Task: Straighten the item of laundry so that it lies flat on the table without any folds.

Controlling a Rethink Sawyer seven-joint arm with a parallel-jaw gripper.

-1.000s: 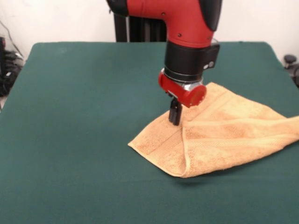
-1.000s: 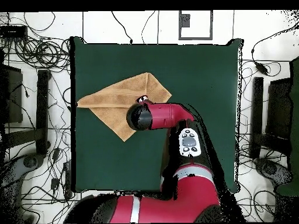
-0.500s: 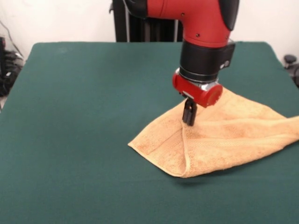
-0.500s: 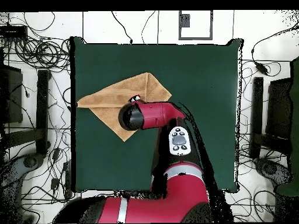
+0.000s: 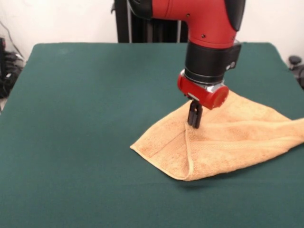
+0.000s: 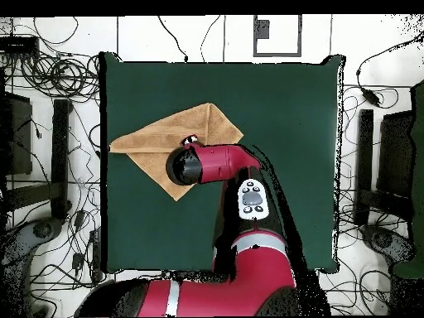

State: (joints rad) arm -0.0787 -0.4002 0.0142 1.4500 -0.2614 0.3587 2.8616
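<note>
The orange-tan item of laundry [image 5: 232, 140] lies on the right half of the dark green table [image 5: 85, 95], folded over on itself. A flap runs from a crease [image 5: 187, 152] toward the right edge of the front view. My gripper [image 5: 193, 125] hangs straight down from the red wrist, shut. Its black tips meet the cloth at the upper end of that crease. I cannot see whether cloth is pinched between them. In the overhead view the towel [image 6: 157, 137] sits at the table's [image 6: 281, 108] left side, and the red arm [image 6: 207, 164] hides the gripper.
Cables [image 6: 50, 74] and dark equipment [image 6: 16, 132] ring the table on the floor in the overhead view. The arm's red body [image 6: 248, 273] crosses the table's lower edge there. The towel's right tip [image 5: 299, 135] runs to the front view's right edge.
Over the last second the gripper shifted a little to the right along the towel's crease, then nearly stopped. The towel keeps its shape and place.
</note>
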